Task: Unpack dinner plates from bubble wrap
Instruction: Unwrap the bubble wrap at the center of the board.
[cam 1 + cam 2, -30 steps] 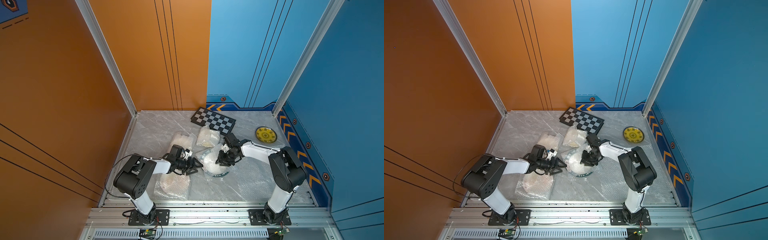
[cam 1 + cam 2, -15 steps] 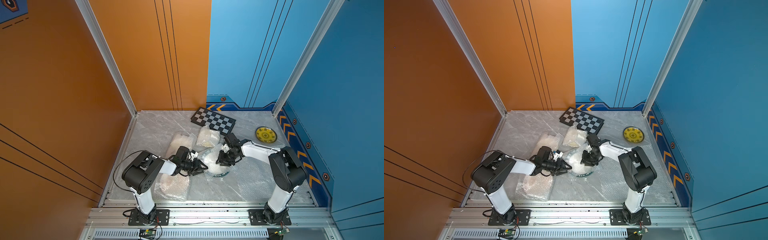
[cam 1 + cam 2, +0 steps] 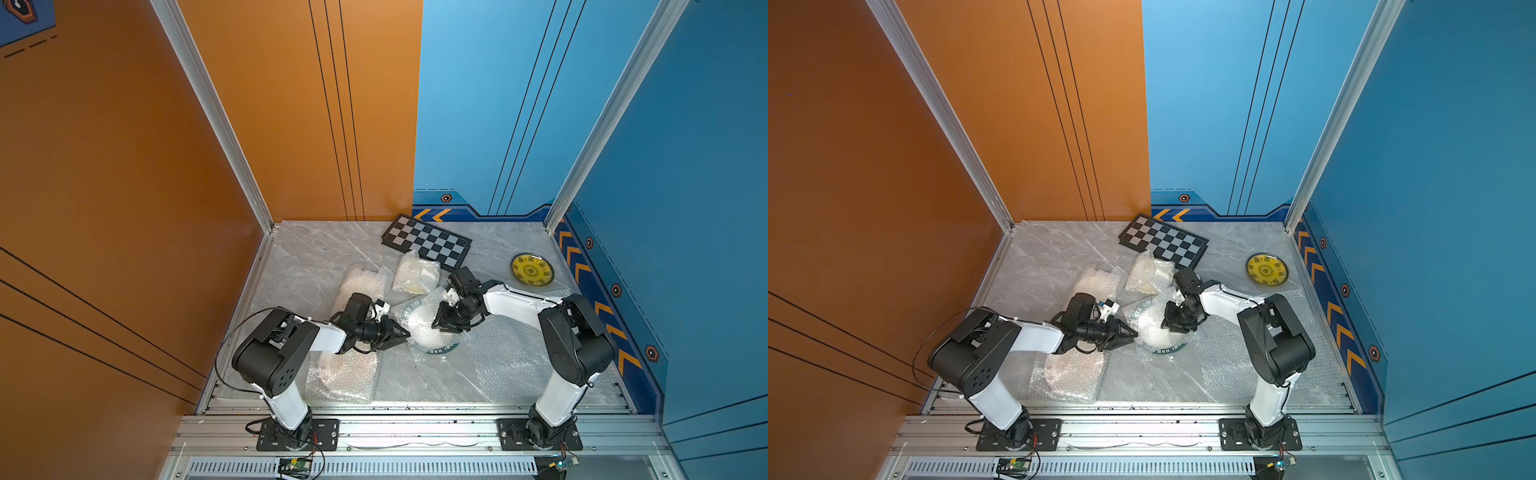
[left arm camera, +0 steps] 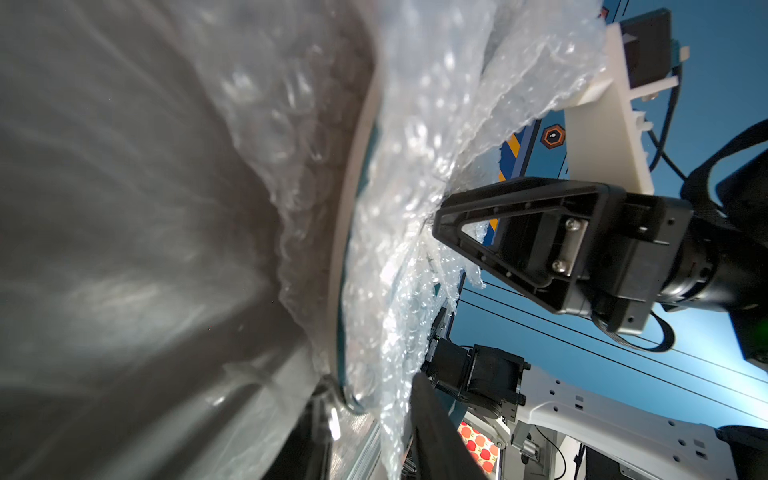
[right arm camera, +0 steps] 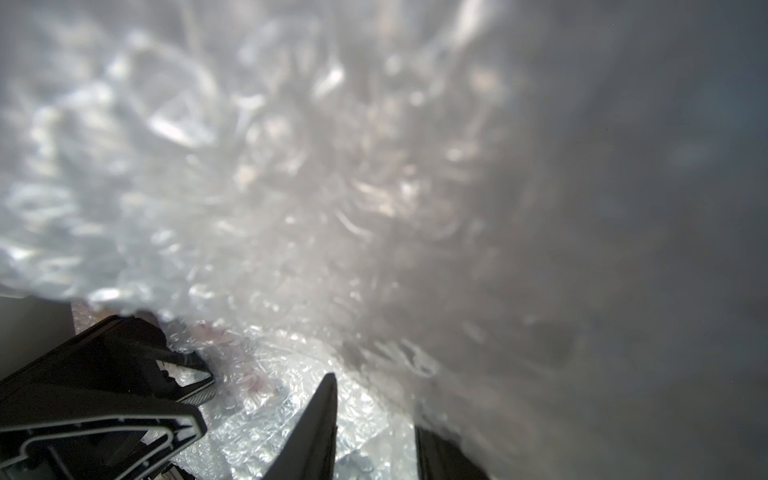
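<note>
A dinner plate with a teal rim and white lettering (image 3: 441, 350) (image 3: 1168, 351) lies mid-table, mostly under crumpled bubble wrap (image 3: 422, 328) (image 3: 1150, 328). My left gripper (image 3: 402, 332) (image 3: 1133, 332) comes in low from the left. In the left wrist view its jaws (image 4: 372, 386) close over the plate's rim (image 4: 338, 249) and a hanging fold of wrap (image 4: 415, 166). My right gripper (image 3: 441, 323) (image 3: 1170, 325) is part open against the wrap on top of the plate, which fills the right wrist view (image 5: 374, 403). A bare yellow dark-patterned plate (image 3: 532, 270) (image 3: 1266, 270) sits far right.
Three more wrapped bundles lie around: one at the back (image 3: 415, 274), one back left (image 3: 361, 282), one front left (image 3: 345, 374) under my left arm. A flat loose sheet of wrap (image 3: 507, 357) lies under my right arm. A checkerboard (image 3: 428, 243) lies flat by the back wall.
My left gripper has slid right up to the wrapped plate and its jaws have narrowed onto the rim. The right gripper has kept its opening and its place.
</note>
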`<action>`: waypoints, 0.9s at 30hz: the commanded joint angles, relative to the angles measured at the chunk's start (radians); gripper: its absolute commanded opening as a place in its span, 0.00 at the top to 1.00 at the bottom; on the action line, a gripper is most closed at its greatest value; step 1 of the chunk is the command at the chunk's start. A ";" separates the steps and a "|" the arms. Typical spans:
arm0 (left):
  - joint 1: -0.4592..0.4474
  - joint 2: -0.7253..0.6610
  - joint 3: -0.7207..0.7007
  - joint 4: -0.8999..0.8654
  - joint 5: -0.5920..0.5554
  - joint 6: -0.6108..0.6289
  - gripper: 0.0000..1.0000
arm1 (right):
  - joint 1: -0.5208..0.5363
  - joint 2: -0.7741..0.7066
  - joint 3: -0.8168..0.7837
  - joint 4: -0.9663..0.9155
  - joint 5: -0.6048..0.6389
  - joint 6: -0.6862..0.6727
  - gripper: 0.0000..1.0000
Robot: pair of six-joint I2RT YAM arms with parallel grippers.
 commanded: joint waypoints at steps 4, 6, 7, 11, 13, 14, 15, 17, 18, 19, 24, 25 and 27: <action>0.024 -0.030 -0.030 0.004 0.013 -0.005 0.76 | -0.001 0.031 -0.046 -0.069 0.087 0.000 0.66; 0.032 -0.046 -0.047 0.005 0.012 -0.004 0.76 | 0.002 0.032 -0.047 -0.066 0.090 0.005 0.66; 0.037 -0.052 -0.055 0.005 0.013 -0.004 0.77 | 0.005 0.035 -0.046 -0.063 0.090 0.006 0.66; 0.062 -0.055 -0.064 0.004 0.027 0.004 0.84 | 0.020 0.045 -0.040 -0.056 0.093 0.021 0.66; 0.071 -0.051 -0.060 0.004 0.033 0.006 0.89 | 0.029 0.049 -0.035 -0.055 0.097 0.026 0.66; 0.075 -0.048 -0.058 0.004 0.035 0.007 0.90 | 0.033 0.049 -0.033 -0.055 0.098 0.029 0.66; 0.078 -0.041 -0.056 0.004 0.038 0.009 0.93 | 0.036 0.050 -0.031 -0.055 0.100 0.032 0.66; 0.080 -0.029 -0.046 0.004 0.043 0.013 1.00 | 0.041 0.050 -0.029 -0.055 0.103 0.036 0.66; 0.080 -0.023 -0.042 0.003 0.043 0.013 1.00 | 0.041 0.050 -0.029 -0.055 0.103 0.038 0.66; 0.080 -0.020 -0.041 0.005 0.044 0.010 1.00 | 0.041 0.048 -0.029 -0.057 0.103 0.039 0.66; 0.108 -0.065 -0.072 -0.017 0.028 0.023 0.65 | 0.042 0.042 -0.033 -0.058 0.106 0.042 0.66; 0.117 -0.072 -0.074 -0.042 0.020 0.042 0.55 | 0.042 0.041 -0.035 -0.058 0.104 0.041 0.66; 0.124 -0.065 -0.071 -0.053 0.020 0.061 0.48 | 0.042 0.043 -0.036 -0.058 0.102 0.041 0.66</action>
